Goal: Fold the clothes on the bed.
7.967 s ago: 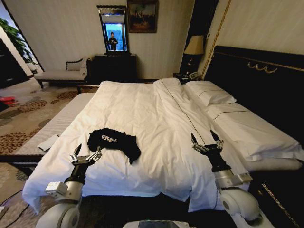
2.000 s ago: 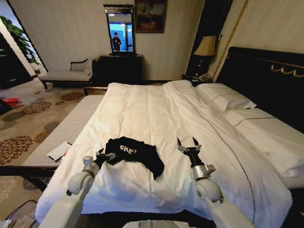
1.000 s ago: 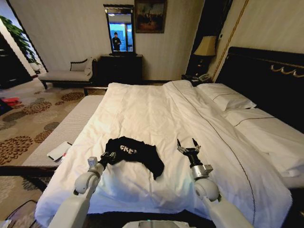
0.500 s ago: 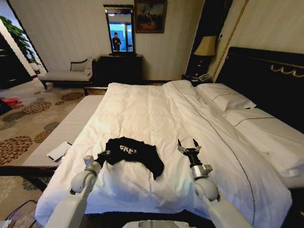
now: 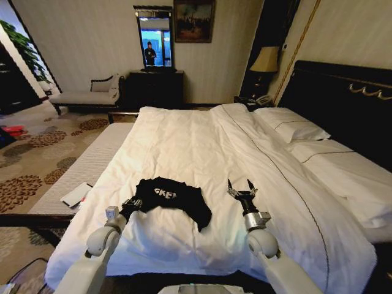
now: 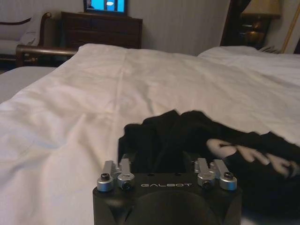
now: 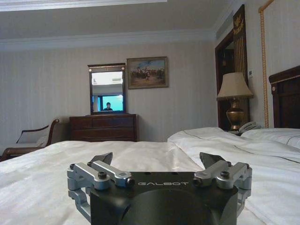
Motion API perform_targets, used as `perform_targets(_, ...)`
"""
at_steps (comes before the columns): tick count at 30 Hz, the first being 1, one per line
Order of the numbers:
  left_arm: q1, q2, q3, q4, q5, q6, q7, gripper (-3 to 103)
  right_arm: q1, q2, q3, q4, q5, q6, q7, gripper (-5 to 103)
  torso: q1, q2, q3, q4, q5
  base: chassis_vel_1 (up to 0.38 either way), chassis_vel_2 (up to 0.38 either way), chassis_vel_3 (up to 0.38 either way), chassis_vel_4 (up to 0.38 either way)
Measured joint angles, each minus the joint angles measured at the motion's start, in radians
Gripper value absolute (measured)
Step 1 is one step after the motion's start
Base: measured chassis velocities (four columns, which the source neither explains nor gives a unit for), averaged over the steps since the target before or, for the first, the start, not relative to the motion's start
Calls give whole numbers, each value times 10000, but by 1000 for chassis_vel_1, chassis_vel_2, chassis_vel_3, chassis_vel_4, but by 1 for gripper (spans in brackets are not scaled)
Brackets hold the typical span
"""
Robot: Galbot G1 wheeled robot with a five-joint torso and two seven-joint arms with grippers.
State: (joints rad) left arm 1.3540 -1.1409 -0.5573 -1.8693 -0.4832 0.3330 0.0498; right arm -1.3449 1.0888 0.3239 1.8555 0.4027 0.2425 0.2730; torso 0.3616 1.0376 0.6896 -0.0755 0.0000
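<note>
The black T-shirt (image 5: 173, 199) lies crumpled in a low heap on the white duvet of the bed (image 5: 202, 147), near the long side edge closest to the robot, at about 7 o'clock from the middle of the bed. It is not spread flat: the cloth is bunched, one end trails toward 4 o'clock, and a part of the white lettering shows on its top. In the left wrist view the shirt (image 6: 197, 150) is a dark mound with folds, and the white letters there are bent over the cloth. The left claw (image 5: 132, 203) is at the 9 o'clock end of the shirt, low on the duvet; its fingertips go into the dark cloth, and the claw is about half open, but I cannot tell if it has hold of the shirt. The right claw (image 5: 241, 188) is held above the duvet, at 3 o'clock from the shirt and apart from it, with the fingers spread wide and nothing between them; the right wrist view shows the same open claw (image 7: 159, 161) over bare white bedding. Compared with half a second ago, the left claw has come a little closer to the robot and the shirt has stayed in place, while the right claw stays nearly at the same place, still open.
</note>
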Motion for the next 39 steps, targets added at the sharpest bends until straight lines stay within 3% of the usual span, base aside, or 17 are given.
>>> perform_targets(3,-90,-16,104,-71,-6,71,-20,65,4,3,-4,-15,-1,0,3,100,0,0,0,-1,1,0,0,0,0)
perform_targets(6,-275,-74,296,9,34,141,-45,82,-2,16,-9,-27,-10,1,3,100,0,0,0,0,1,0,0,0,0)
perform_targets(9,-415,-131,403,151,75,161,-48,87,-14,18,-4,-29,-12,1,5,100,0,0,0,-1,0,0,0,0,0)
perform_targets(12,-563,-178,486,334,85,181,-48,99,-25,-8,46,-29,-12,2,11,100,1,-1,0,-1,0,0,0,0,0)
perform_targets(15,-602,-186,496,422,89,182,-49,97,-37,-32,99,-29,-12,2,13,100,1,0,0,0,0,0,0,0,0)
perform_targets(19,-633,-203,496,509,79,181,-45,76,-44,9,108,-57,-23,5,20,100,0,0,0,0,0,0,0,0,0)
perform_targets(22,-650,-204,492,554,68,176,-42,70,-34,55,68,-64,-51,5,20,100,0,0,0,0,0,0,0,0,0)
perform_targets(28,-660,-227,468,613,21,153,-36,43,-24,113,32,-90,-121,5,20,100,1,0,0,0,0,0,0,0,0)
perform_targets(31,-660,-228,456,614,16,142,-32,38,-28,123,32,-95,-145,5,21,100,1,0,0,0,0,0,0,0,0)
perform_targets(34,-679,-221,378,578,-26,125,-31,21,-34,131,32,-97,-167,5,21,100,1,0,0,-1,0,0,0,0,0)
perform_targets(37,-681,-192,272,502,-65,116,-31,16,-27,134,-14,-109,-173,5,48,100,1,-1,0,-1,-1,0,0,0,0)
perform_targets(39,-682,-147,109,393,-112,92,-30,5,-7,116,-151,-90,-24,-58,165,100,1,0,0,-1,-1,0,0,0,0)
